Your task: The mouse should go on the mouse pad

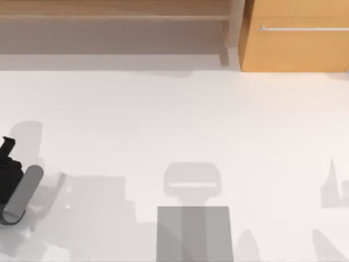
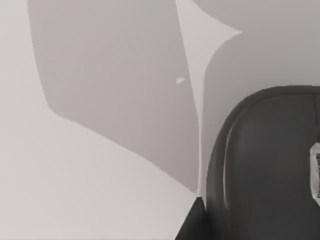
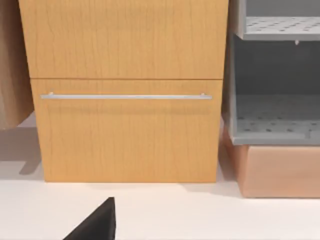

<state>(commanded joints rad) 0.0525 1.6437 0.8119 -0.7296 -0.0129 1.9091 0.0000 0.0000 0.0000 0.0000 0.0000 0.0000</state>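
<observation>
Far left of the bench (image 1: 163,120), the left arm (image 1: 23,192) pokes in from the edge, grey link slanting, with the black left hand (image 1: 8,164) just beyond it. Spread or pressed together? Cannot tell from here. The left wrist view catches the mouse (image 2: 265,165) right up close: a dark rounded body lying on the white top, a small light mark at its edge, grey shadows fanned out behind it. So the mouse is down at the left arm's end, well apart from the pad and not on it.

Moving to the middle, the pad (image 1: 195,234) lies flat at the near edge, mid-grey with a darker band down its centre, and a paler shadow falls just beyond it.

Along the far side runs a low wooden shelf (image 1: 114,11), a shaded gap beneath it. To its right stands the orange wood cabinet (image 1: 294,49), closed front, one slim metal handle (image 1: 302,28) across it.

The right wrist view faces that cabinet square on, with the right hand (image 3: 97,225) a black wedge low in front; its state I cannot tell. Right of the cabinet stands a grey shelf unit (image 3: 275,125) with open perforated tiers, resting on a tan block (image 3: 280,170).

The top is plain white, soft grey shadows at its right.
</observation>
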